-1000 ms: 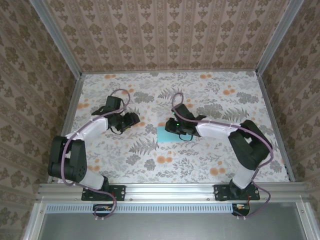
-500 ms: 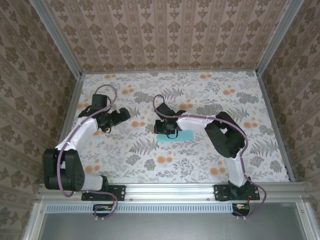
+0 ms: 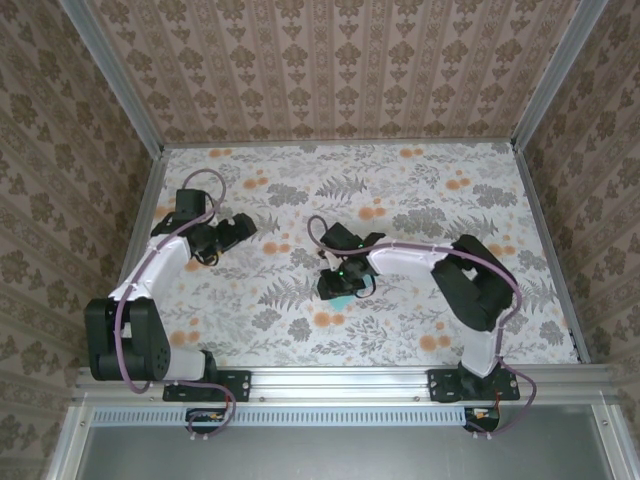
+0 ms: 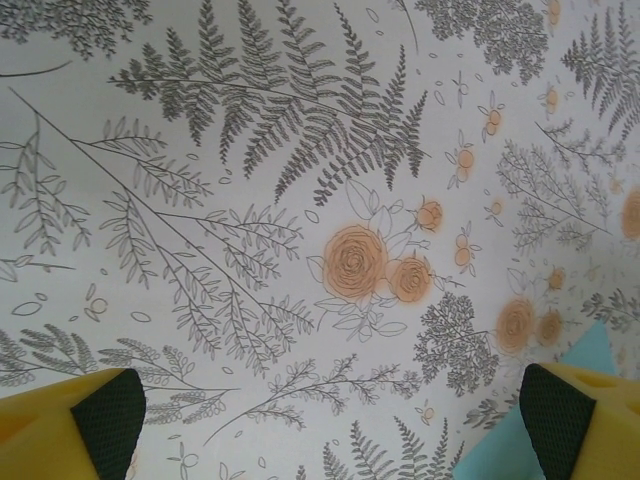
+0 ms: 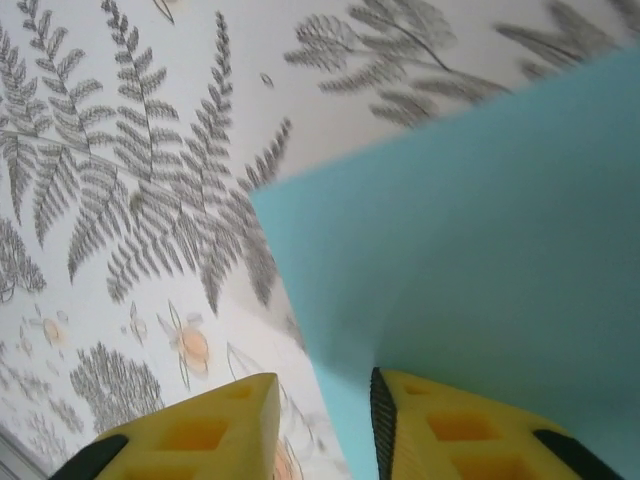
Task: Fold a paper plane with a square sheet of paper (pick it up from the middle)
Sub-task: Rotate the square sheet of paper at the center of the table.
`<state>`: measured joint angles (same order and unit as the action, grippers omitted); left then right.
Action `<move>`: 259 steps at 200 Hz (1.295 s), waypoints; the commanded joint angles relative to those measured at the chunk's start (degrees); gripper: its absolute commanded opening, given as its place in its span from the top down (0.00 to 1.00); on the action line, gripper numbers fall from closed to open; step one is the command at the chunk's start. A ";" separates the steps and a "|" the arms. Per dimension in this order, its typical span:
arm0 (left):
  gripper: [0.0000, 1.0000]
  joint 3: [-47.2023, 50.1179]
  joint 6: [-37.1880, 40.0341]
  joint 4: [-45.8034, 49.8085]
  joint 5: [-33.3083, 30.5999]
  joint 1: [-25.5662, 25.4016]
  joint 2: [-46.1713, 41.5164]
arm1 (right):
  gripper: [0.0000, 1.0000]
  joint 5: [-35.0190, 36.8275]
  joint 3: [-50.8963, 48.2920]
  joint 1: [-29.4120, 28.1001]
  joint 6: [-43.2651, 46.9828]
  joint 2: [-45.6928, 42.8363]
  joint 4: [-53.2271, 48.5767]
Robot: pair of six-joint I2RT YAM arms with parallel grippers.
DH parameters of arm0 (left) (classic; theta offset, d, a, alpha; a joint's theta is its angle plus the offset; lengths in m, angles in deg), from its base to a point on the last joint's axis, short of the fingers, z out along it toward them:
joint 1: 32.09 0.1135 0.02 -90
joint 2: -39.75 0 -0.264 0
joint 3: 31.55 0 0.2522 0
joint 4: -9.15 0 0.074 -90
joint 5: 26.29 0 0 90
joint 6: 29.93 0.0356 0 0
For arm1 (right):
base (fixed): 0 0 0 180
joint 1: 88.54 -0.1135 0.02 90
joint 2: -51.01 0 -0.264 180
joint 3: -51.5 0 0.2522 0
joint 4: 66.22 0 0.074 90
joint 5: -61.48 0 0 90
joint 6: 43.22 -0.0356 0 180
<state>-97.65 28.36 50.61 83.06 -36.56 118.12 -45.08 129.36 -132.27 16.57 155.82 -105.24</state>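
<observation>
Left gripper (image 3: 240,226): spread wide, empty, hung above the floral table (image 3: 420,190) and touching nothing. In its wrist view, yellow fingers (image 4: 70,430) at the two lower corners, with tablecloth and a corner of the paper between. Reaches from the left base up along the table's left side, then bends right, pointing toward the middle.

Right gripper (image 3: 335,285): parted by a narrow gap, clamping nothing. Set low over the paper (image 3: 346,297); cannot tell whether touching it. Comes from the right base, elbows up on the right, runs left across the table, then tips down toward the near edge.

Paper near the table's middle, mostly hidden under the right gripper in the top view. From the right wrist, paper (image 5: 480,220) edge running into the finger gap: one finger (image 5: 450,440) over turquoise, the other over bare table. Well apart from the left gripper.
</observation>
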 commanded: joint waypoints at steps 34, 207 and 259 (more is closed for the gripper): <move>0.00 0.79 0.99 -1.99 5.51 -2.87 0.78 | 0.53 19.79 -7.22 7.10 -20.19 -8.33 -1.06; 0.03 4.94 -7.40 -11.29 21.87 -17.30 10.31 | 0.55 10.66 6.78 10.92 -9.44 3.44 3.10; 0.07 8.67 -13.85 -15.72 21.74 -23.28 9.25 | 0.55 7.15 3.88 8.49 -13.64 1.04 4.65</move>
<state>-89.82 18.42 38.02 103.28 -57.54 127.86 -35.00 134.95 -122.39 4.76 159.21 -101.98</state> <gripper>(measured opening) 0.938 0.446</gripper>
